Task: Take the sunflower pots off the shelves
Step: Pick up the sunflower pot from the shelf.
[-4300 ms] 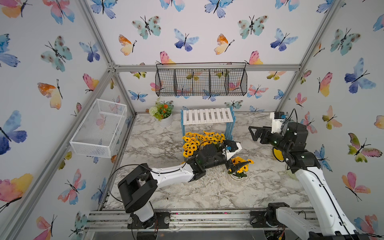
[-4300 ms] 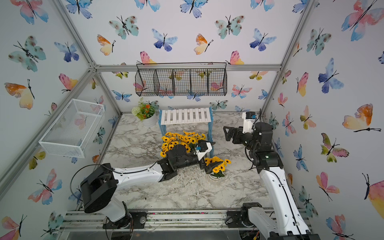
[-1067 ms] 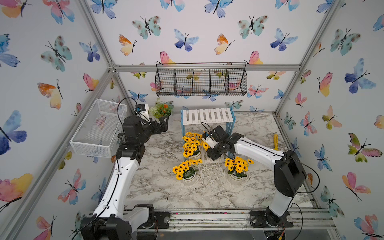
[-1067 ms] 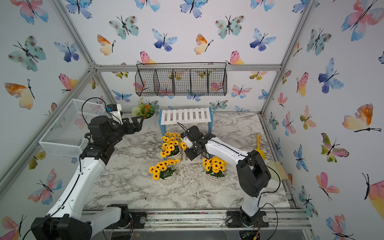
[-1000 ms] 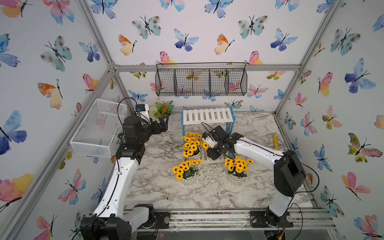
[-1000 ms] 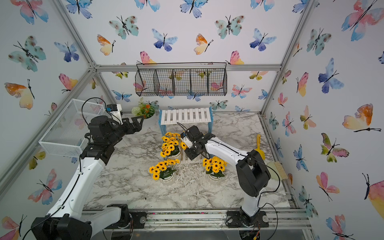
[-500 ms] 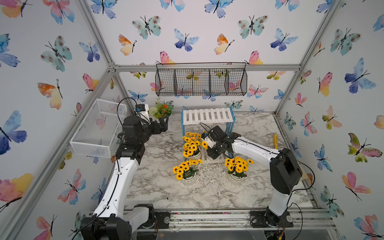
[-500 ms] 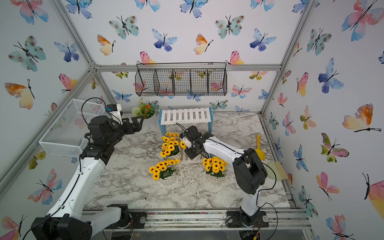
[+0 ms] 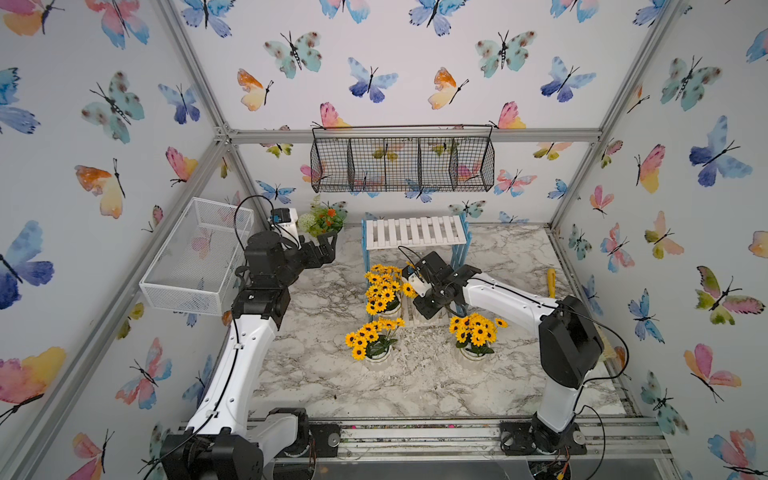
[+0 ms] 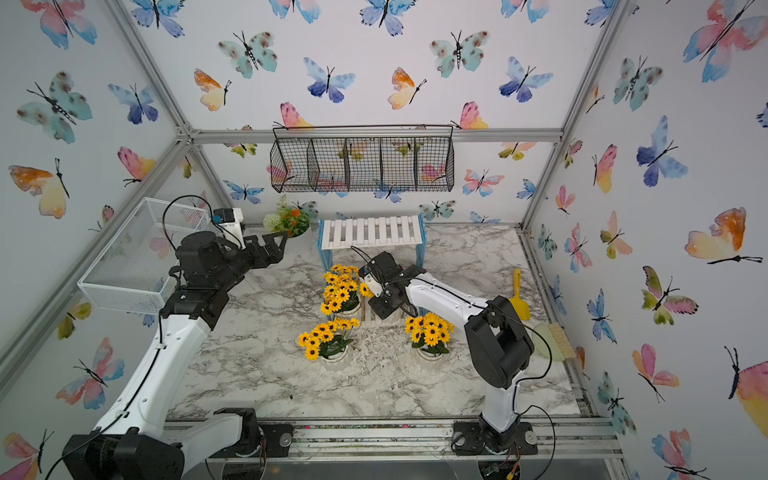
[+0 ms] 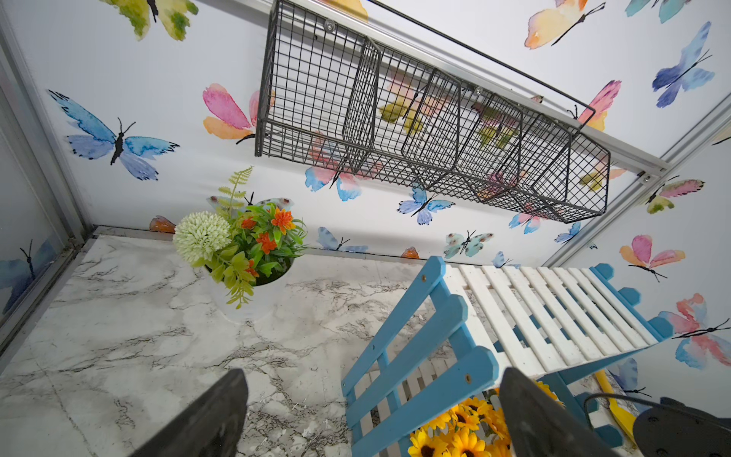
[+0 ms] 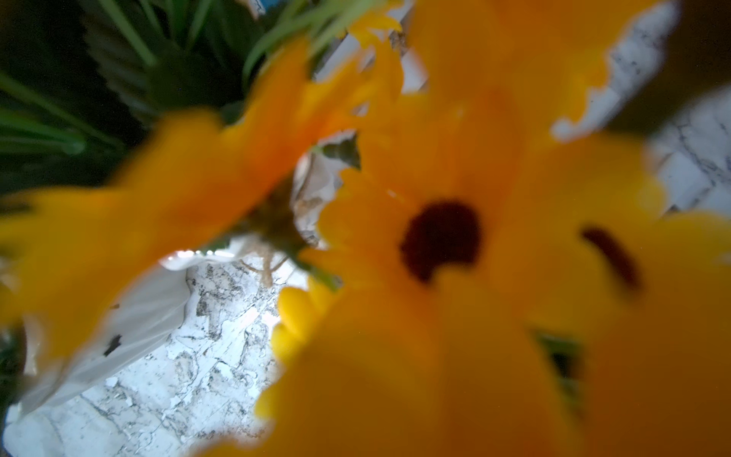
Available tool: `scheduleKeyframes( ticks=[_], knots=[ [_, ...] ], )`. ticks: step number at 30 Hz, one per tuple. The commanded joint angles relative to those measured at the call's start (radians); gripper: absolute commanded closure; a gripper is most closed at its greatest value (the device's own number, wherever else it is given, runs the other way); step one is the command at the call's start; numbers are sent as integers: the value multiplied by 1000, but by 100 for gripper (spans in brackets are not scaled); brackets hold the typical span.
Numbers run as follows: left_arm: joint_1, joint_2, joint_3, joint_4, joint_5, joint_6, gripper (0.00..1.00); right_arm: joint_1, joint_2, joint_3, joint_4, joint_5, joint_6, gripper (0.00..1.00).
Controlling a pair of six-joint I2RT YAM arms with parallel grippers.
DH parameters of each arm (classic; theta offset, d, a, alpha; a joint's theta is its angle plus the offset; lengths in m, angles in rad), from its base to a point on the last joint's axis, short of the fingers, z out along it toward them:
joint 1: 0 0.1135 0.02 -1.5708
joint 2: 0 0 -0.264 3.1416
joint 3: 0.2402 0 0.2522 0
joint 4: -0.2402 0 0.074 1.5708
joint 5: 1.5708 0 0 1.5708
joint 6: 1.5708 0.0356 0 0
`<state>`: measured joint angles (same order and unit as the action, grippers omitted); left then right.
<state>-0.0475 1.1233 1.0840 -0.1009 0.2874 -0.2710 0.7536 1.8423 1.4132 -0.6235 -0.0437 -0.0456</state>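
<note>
The shelves (image 9: 415,233) stand at the back middle, their top board bare. Two sunflower pots sit on the lower board. Two more sunflower pots stand on the table in front, one at the left (image 9: 374,343) and one at the right (image 9: 476,334). My right gripper (image 9: 419,305) reaches in under the top board, at the right-hand pot on the lower board. Its fingers are hidden, and blurred yellow petals (image 12: 435,237) fill the right wrist view. My left gripper (image 9: 328,249) hangs open and holds nothing at the back left, seen in the left wrist view (image 11: 372,415) facing the rack's blue side frame (image 11: 415,356).
A black wire basket (image 9: 401,164) hangs on the back wall and a white mesh basket (image 9: 199,257) on the left wall. A pot of mixed flowers (image 9: 322,218) stands in the back left corner. A yellow scoop (image 9: 550,282) and a brush (image 10: 555,340) lie along the right edge.
Over the last second the right arm has swung its elbow a little inward while its gripper stays at the right-hand pot on the lower board. The left arm has not moved.
</note>
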Motion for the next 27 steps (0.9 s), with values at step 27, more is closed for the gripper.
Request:
scheduleKeyframes(
  ticks=[27],
  knots=[
    [8, -17, -11, 33, 19, -6, 2, 84, -101, 48, -125, 89, 43, 98]
  ],
)
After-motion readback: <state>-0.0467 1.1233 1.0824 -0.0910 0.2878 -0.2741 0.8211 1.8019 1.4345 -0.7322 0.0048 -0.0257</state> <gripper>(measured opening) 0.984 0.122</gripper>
